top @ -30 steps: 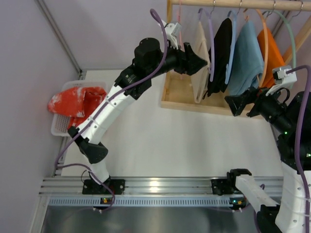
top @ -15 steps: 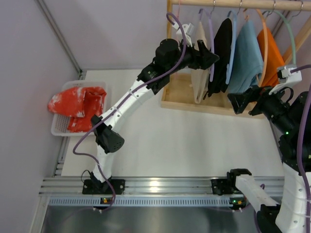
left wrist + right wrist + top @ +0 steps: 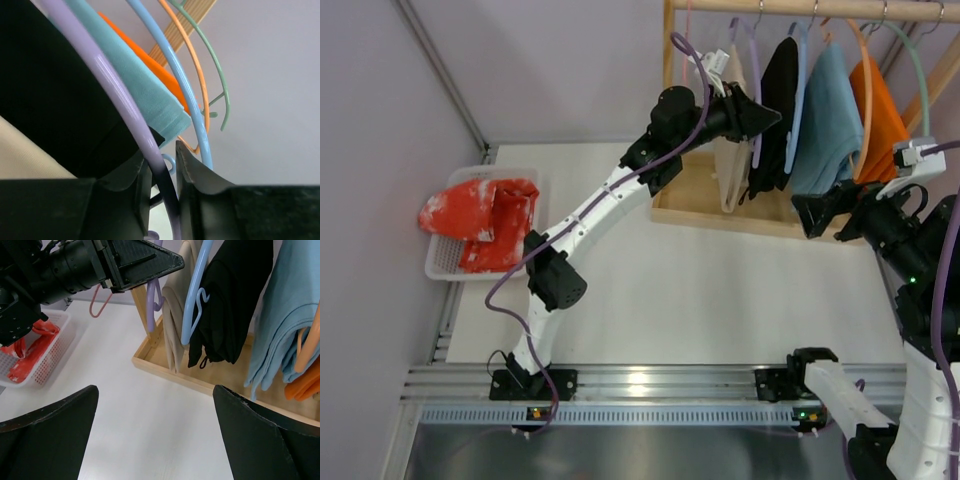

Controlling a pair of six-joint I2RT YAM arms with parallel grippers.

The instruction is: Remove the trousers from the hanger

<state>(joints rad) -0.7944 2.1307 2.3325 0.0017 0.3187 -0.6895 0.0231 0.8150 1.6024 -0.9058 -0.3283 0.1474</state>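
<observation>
The cream-beige trousers (image 3: 730,170) hang folded over the lavender hanger (image 3: 757,150) at the left end of the rack. My left gripper (image 3: 765,118) reaches in from the left at the hanger's upper arm. The left wrist view shows its fingers (image 3: 192,170) closed on the lavender rod (image 3: 115,90), with the trousers (image 3: 25,155) at lower left. My right gripper (image 3: 810,215) hovers open in front of the rack, apart from the clothes. From the right wrist, the gripper (image 3: 155,390) holds nothing, and the trousers (image 3: 175,325) and hanger (image 3: 152,292) hang beyond.
A black garment (image 3: 775,110) on a light blue hanger, a teal one (image 3: 830,120) and an orange one (image 3: 880,110) hang to the right on the wooden rack (image 3: 690,215). A white basket (image 3: 445,262) with red-and-white cloth sits at the left. A pink hanger (image 3: 100,302) hangs further left.
My left arm stretched right to the rack and its jaws closed around the lavender hanger. The right arm barely shifted.
</observation>
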